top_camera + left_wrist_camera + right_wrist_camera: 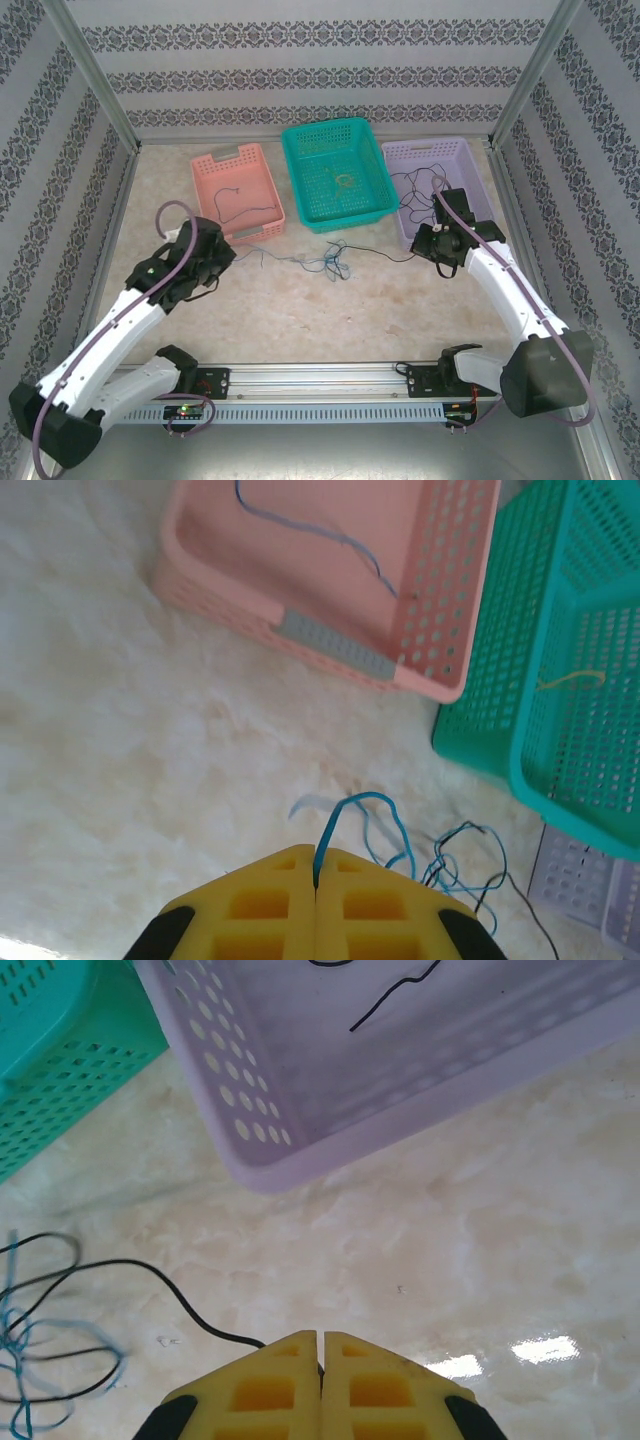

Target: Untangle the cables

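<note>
The marble-patterned table (300,320) takes up the whole floor of the cell. The two white arms reach out over it from the near edge, the left arm (115,325) angling in toward the middle and the right arm (510,290) bending back in from the right side. Along the far edge stand three perforated baskets side by side: the pink basket (232,152) on the left, the teal basket (325,128) in the middle and the lavender basket (425,146) on the right. The left gripper (316,868) hangs well above the table just in front of the pink basket, its yellow fingers (260,905) pressed together on a blue cable (338,820) that rises out of the seam between them, arches over and runs off toward the tangle. The right gripper (321,1348) sits just in front of the near corner of the lavender basket, its fingers likewise pressed together, nipping a black cable (150,1268) that curves away across the table toward the tangle. Between the two grippers, on the bare table in front of the teal basket, lies the tangle of cables (335,262), thin blue and black strands looped through one another. A bluish cable (345,540) lies loose in the pink basket, a yellowish cable (570,678) rests in the teal one, and more black cable (420,185) sprawls in the lavender one
</note>
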{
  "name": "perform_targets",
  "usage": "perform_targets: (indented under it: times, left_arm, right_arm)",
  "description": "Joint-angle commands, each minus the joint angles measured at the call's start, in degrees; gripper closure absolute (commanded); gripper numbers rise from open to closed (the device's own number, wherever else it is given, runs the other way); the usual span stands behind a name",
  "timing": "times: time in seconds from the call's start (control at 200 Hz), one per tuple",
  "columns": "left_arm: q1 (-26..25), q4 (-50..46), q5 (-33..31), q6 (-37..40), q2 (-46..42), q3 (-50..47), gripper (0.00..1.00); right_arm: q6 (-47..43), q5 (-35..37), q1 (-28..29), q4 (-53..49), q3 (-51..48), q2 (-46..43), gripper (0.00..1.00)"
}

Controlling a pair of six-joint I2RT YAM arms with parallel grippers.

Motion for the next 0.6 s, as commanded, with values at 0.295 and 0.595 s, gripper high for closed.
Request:
perform_targets:
  times: [0.295,0.595]
  left_arm:
    - [3.84,-16.15,-12.93,12.25,-0.68,10.70,1.00]
    - [4.96,-19.55,-21.51,16.09,3.79,17.09,1.00]
  right_arm:
    - [-1.38,4.31,-0.27,-2.75,1.82,0.42,1.00]
    - [-3.43,7.24,-3.26,-5.33,3.22,-2.61,1.00]
